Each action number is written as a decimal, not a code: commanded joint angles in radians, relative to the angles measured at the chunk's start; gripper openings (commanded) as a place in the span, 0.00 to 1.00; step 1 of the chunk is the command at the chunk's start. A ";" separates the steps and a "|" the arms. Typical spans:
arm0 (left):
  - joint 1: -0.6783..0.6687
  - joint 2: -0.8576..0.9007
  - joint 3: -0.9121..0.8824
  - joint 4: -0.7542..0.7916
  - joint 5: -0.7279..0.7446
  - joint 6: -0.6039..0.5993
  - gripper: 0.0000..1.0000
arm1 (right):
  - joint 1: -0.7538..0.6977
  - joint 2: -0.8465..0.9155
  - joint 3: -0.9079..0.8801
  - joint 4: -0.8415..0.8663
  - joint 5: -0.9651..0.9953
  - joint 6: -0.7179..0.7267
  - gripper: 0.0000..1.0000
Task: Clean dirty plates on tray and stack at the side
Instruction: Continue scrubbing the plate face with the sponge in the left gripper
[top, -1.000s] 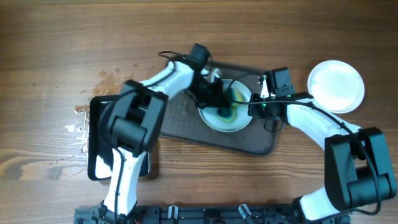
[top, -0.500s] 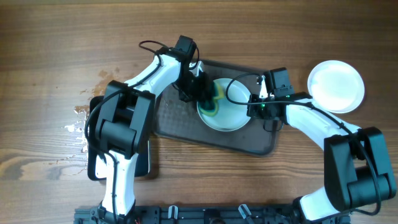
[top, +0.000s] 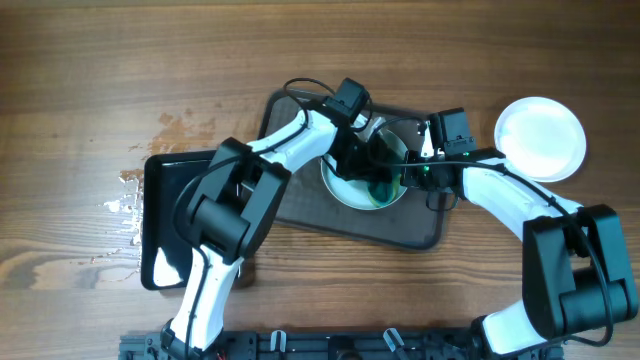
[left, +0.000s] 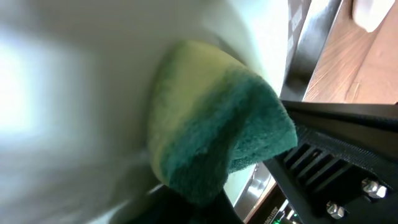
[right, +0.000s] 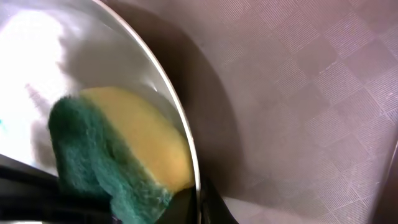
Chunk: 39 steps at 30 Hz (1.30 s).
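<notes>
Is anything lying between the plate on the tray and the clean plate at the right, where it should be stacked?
No loose object shows there. Only the right arm, whose hand grips the plate on the tray, crosses the gap to the clean plate.

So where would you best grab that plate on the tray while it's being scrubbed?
By the thin raised rim at its right edge, coming from the right. The plate lies flat on the tray, so only the rim offers a pinch, and the sponge in the left gripper is at its right side, near the rim.
</notes>
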 joint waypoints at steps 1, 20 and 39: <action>0.106 0.035 -0.016 0.023 -0.053 0.003 0.04 | 0.005 0.011 -0.021 -0.015 0.025 -0.012 0.04; 0.242 0.035 -0.016 -0.380 -0.179 0.167 0.04 | 0.005 0.011 -0.021 -0.028 0.030 -0.036 0.04; 0.106 0.035 -0.016 0.132 0.117 0.095 0.04 | 0.005 0.011 -0.021 -0.045 0.033 -0.036 0.04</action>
